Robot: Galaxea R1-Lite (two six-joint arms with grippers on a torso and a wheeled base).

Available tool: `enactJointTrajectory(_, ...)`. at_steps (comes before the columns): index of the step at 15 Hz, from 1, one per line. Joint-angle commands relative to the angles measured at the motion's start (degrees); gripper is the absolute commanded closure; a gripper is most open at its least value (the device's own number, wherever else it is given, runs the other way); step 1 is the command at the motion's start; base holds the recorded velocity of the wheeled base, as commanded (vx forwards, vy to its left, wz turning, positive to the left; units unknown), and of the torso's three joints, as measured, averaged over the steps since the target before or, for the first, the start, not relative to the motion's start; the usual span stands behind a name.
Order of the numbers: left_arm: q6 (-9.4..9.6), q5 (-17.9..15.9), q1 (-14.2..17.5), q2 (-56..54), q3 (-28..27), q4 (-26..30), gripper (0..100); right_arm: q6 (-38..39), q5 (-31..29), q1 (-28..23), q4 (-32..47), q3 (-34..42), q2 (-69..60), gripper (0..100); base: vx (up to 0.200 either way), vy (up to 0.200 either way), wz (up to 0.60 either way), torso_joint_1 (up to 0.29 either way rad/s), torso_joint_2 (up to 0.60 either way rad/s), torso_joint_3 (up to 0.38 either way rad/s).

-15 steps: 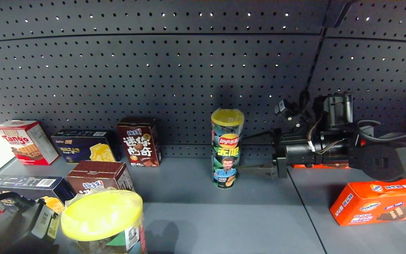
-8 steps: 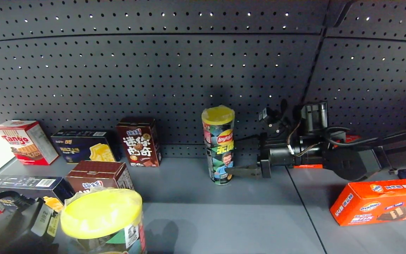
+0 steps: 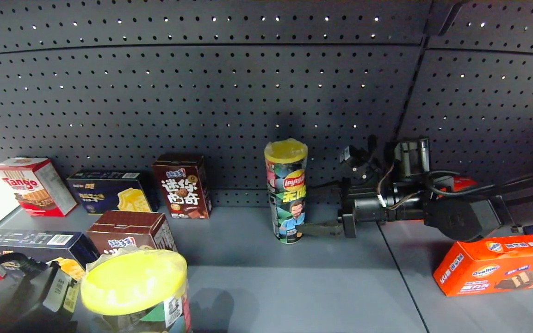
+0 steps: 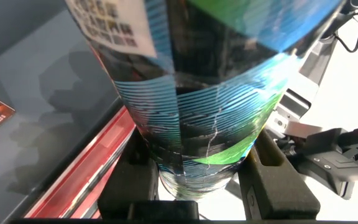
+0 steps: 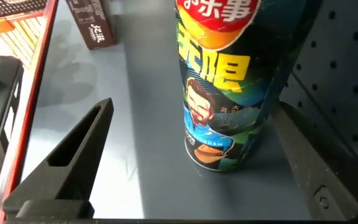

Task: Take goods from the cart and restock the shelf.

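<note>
Dark pegboard (image 3: pixel 201 92) backs the grey shelf (image 3: pixel 303 286) I'm looking down on from the head camera. Roughly mid-shelf, close to the back wall, a chip can (image 3: pixel 286 192) stands upright on its base with its yellow lid on top. My right gripper (image 5: pixel 192 112) reaches in from the right, level with the lower part of the can, its jaws spread with the can between them. On the right wrist camera one finger (image 5: pixel 73 162) sits well apart from the can, while the other runs just beside it on the pegboard side. Whether that one touches I can't tell, but the gripper is released.

My left gripper (image 4: pixel 197 183) is clenched on a second can (image 3: pixel 133 286), held low at the front left of the head view with its yellow lid facing up toward the camera. The left wrist camera shows the black fingers (image 4: pixel 132 186) pressed against both sides of its lower end.

Left of the standing can, along the back, sit a brown biscuit box (image 3: pixel 182 185), a dark blue box (image 3: pixel 109 189) and a red wafer box (image 3: pixel 35 185). Another brown box (image 3: pixel 130 229) and a long dark box (image 3: pixel 35 243) lie in front of them. On the right-hand shelf section lies an orange box (image 3: pixel 498 268) — well apart from the can.
</note>
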Motion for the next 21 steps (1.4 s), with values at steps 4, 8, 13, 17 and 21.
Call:
enactJointTrajectory(4, -0.02, 0.03, 0.06, -0.6, 1.58, 0.02, 100, -0.12, 0.07, 1.43, -0.08, 5.69, -5.63, 0, 0.0, 0.0, 0.0, 0.0, 0.0, 0.0)
enactJointTrajectory(8, -0.02, -0.06, 0.06, -0.6, 1.66, 0.02, 100, 0.06, -0.46, 1.26, -1.66, 8.41, -7.74, 0, 0.0, 0.0, 0.0, 0.0, 0.0, 0.0)
enactJointTrajectory(13, -0.02, -0.06, 0.06, -0.95, 1.75, 0.02, 100, 0.23, -0.63, -1.11, -1.66, 8.06, -8.62, 0, 0.0, 0.0, 0.0, 0.0, 0.0, 0.0)
enactJointTrajectory(17, -0.02, 0.03, 0.06, -1.04, 2.01, 0.02, 100, 0.15, -0.63, -1.82, -1.84, 5.86, -4.49, 0, 0.0, 0.0, 0.0, 0.0, 0.0, 0.0)
enactJointTrajectory(21, -0.02, 0.03, 0.5, -1.13, 2.45, 0.02, 100, 0.23, -0.55, -0.85, -3.51, 1.64, 1.84, 0, 0.0, 0.0, 0.0, 0.0, 0.0, 0.0)
